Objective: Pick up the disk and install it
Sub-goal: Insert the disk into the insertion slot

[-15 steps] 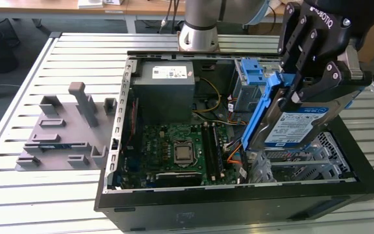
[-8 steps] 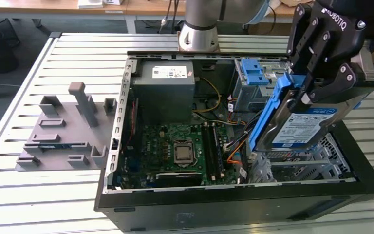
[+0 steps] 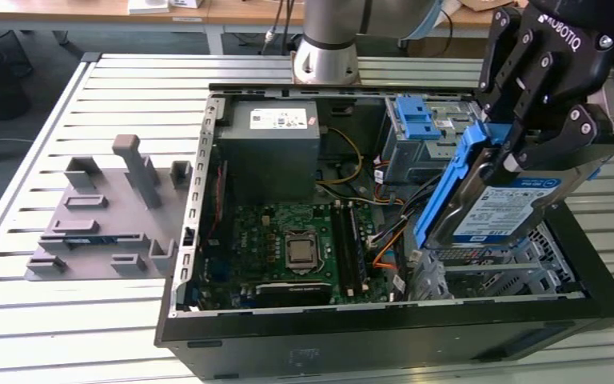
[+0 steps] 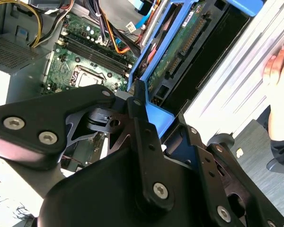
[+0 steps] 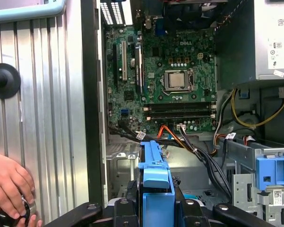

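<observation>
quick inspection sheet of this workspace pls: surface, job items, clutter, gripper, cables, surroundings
Surface: slatted metal table carrying an open computer case.
Job's things: disk in its blue carrier, held tilted above the case's corner at the exterior view's right, not yet seated.
Clutter: grey fixture tray with upright blocks, on the table at the exterior view's left of the case.
Gripper: gripper shut on the disk.
Cables: cables, black, orange and yellow, run loose inside the case.
Surroundings: a person's hand at the table's edge; desks behind.
</observation>
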Tool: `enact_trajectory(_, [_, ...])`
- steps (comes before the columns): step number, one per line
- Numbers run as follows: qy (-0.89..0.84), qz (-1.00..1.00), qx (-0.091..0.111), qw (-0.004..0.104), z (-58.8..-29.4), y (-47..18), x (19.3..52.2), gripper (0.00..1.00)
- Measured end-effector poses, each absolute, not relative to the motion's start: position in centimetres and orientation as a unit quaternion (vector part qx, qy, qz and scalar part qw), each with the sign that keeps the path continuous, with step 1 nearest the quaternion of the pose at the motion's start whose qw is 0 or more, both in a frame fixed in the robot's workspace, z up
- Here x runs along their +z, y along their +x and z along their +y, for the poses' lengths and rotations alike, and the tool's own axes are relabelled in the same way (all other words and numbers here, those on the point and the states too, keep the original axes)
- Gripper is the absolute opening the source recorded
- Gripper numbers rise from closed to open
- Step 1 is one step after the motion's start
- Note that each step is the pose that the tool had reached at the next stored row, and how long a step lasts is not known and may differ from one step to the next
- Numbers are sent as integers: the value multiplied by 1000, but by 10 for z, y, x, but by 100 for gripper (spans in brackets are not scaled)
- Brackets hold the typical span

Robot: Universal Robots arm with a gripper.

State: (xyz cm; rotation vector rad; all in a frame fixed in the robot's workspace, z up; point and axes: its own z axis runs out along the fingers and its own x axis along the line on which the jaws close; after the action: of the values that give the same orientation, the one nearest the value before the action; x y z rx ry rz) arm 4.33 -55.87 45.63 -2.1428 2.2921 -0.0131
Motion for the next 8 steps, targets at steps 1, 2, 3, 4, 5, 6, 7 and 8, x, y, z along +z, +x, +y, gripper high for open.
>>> enact_trajectory(1, [-683,730,-4,2,-559,43,456,36])
enact_trajectory(2, [-683,730,-4,2,-559,44,456,36])
enact_trajectory(3, [-683,730,-4,2,-559,44,456,36])
enact_trajectory(4, [-683,730,-4,2,-559,45,456,36])
enact_trajectory(5, [-683,730,-4,2,-559,47,455,36])
enact_trajectory(6, [-683,730,-4,2,-559,48,455,36])
enact_trajectory(7, [-683,730,-4,1,-559,50,455,36])
enact_trajectory(8, [-683,730,-4,1,-559,51,454,36])
